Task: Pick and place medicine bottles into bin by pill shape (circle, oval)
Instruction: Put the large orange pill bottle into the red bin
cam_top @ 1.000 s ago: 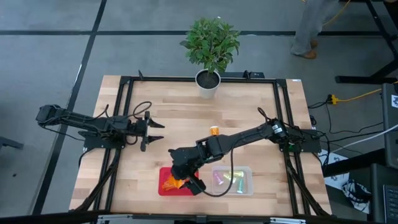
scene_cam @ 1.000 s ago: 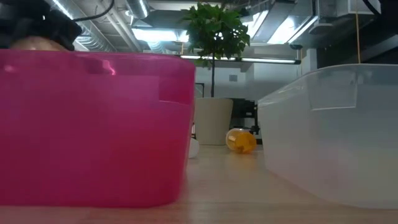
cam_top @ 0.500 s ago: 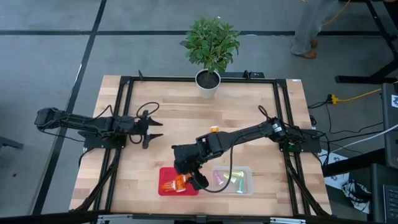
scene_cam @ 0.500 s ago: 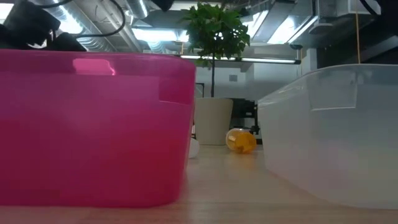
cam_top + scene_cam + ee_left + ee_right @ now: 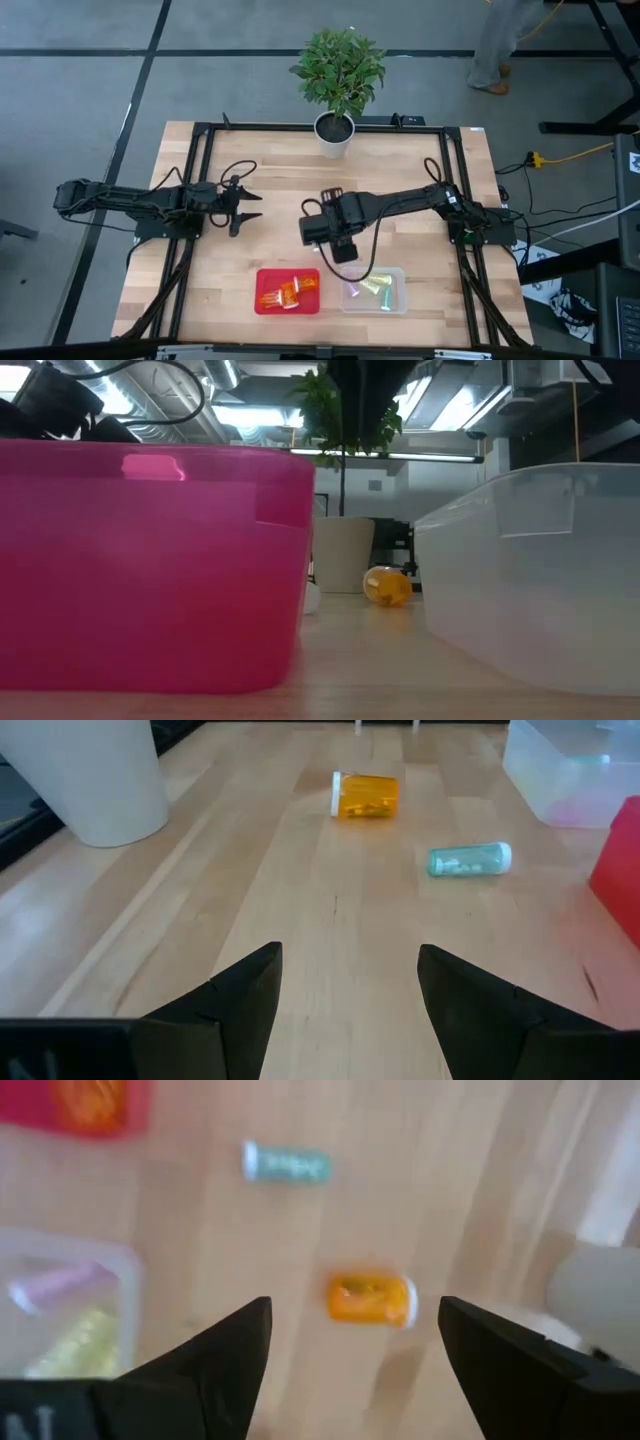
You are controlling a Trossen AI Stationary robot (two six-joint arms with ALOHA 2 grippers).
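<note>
Two medicine bottles lie on their sides on the wooden table: an orange one with a white cap [image 5: 365, 796] [image 5: 370, 1298] [image 5: 388, 586] and a small teal one [image 5: 470, 859] [image 5: 287, 1164]. My right gripper [image 5: 350, 1370] [image 5: 338, 243] hangs open above them at mid-table, pointing down; its arm hides both in the high view. My left gripper [image 5: 350, 990] [image 5: 258, 207] stands open and low at the table's left, pointing toward them. A red bin [image 5: 262, 275] holds orange bottles [image 5: 288, 291]. A clear bin [image 5: 400, 272] holds pastel bottles [image 5: 370, 288].
A white plant pot [image 5: 334, 132] [image 5: 95, 780] stands at the table's far edge. The two bins sit side by side near the front edge, the red one [image 5: 150, 560] left of the clear one [image 5: 540, 570]. Bare wood lies between my grippers.
My right gripper has left the red bin and gone toward the table's far edge and a little right, tipping over until it points down at mid-table. It stays open. The orange bottles remain in the red bin.
</note>
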